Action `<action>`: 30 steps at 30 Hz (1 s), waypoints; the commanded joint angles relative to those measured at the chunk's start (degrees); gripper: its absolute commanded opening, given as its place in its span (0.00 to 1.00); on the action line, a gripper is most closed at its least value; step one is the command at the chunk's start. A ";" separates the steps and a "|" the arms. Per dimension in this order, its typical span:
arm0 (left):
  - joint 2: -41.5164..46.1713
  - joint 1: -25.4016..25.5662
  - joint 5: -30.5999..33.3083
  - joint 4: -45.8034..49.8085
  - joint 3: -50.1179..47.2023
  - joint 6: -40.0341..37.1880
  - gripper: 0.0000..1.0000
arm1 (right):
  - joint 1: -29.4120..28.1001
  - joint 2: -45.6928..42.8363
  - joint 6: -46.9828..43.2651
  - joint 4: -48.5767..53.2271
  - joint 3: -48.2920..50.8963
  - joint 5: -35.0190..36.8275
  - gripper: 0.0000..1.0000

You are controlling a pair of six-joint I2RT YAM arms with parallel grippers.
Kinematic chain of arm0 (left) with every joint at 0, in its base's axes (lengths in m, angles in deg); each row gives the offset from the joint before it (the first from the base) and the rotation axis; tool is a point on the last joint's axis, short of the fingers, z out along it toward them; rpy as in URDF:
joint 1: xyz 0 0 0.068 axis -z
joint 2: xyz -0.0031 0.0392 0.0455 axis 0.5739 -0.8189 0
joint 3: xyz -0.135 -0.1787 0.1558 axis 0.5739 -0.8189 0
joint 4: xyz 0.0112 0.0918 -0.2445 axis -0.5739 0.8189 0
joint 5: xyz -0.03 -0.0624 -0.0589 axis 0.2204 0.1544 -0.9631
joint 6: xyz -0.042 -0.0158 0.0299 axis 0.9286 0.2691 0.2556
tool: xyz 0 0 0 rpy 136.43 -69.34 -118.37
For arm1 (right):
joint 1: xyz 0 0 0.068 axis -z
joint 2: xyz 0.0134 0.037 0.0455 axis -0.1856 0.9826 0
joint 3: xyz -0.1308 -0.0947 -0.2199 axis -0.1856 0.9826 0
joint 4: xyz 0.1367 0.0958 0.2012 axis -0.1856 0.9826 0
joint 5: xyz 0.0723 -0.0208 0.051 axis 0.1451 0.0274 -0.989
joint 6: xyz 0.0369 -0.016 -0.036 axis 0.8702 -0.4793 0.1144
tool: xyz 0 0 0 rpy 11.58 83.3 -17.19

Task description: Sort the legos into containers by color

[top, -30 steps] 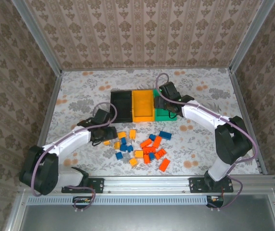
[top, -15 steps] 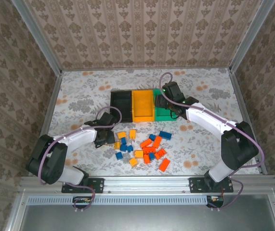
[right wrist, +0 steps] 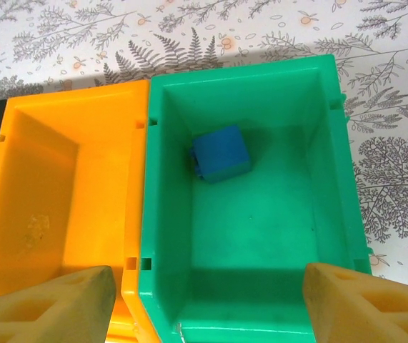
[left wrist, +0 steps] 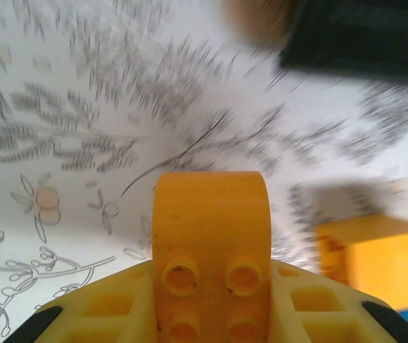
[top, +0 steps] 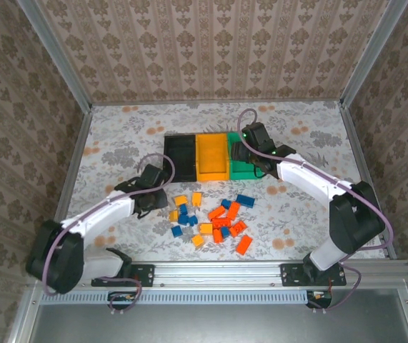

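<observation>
- now that the left gripper (left wrist: 211,314) has clamped down, what has it got?
- a yellow brick (left wrist: 211,214). a second ago my jaws stood wide at the left edge of the pile (top: 214,218). now the wrist camera has the brick pinched between them, studs toward the lens. the table (left wrist: 82,107) behind it is smeared, so i judge it is off the surface and moving. that makes one yellow piece picked and due for the yellow bin (top: 211,156).
- and the right side?
- the right gripper (right wrist: 211,304) hangs over the green bin (right wrist: 239,75), jaws apart with nothing between them, much as a second ago. a blue brick (right wrist: 220,153) lies on the bin floor toward its far left corner, so i take it blue goes there.
- can you read that from overhead?
- not well. from above, my right wrist sits over the green bin, and on the left i can't tell what the jaws hold. the wrist cameras settle both. overhead gives me the layout instead: black bin (top: 181,158), yellow and green in a row, the pile just on the near side of them, and my left arm short of the yellow bin. most pieces are on the table, so it's early.
</observation>
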 commanded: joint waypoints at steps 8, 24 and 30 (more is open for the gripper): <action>-13.72 -4.90 -2.96 -7.51 20.98 -5.52 0.29 | 0.39 -1.67 1.92 1.31 2.23 0.50 0.71; -31.57 -7.17 -8.53 -11.90 33.47 -6.13 0.49 | 0.22 -8.03 1.41 4.49 11.32 -4.25 0.73; -30.43 -6.63 -10.34 -12.46 33.60 -5.63 0.67 | -2.24 -9.69 -0.19 7.38 14.24 -9.21 0.76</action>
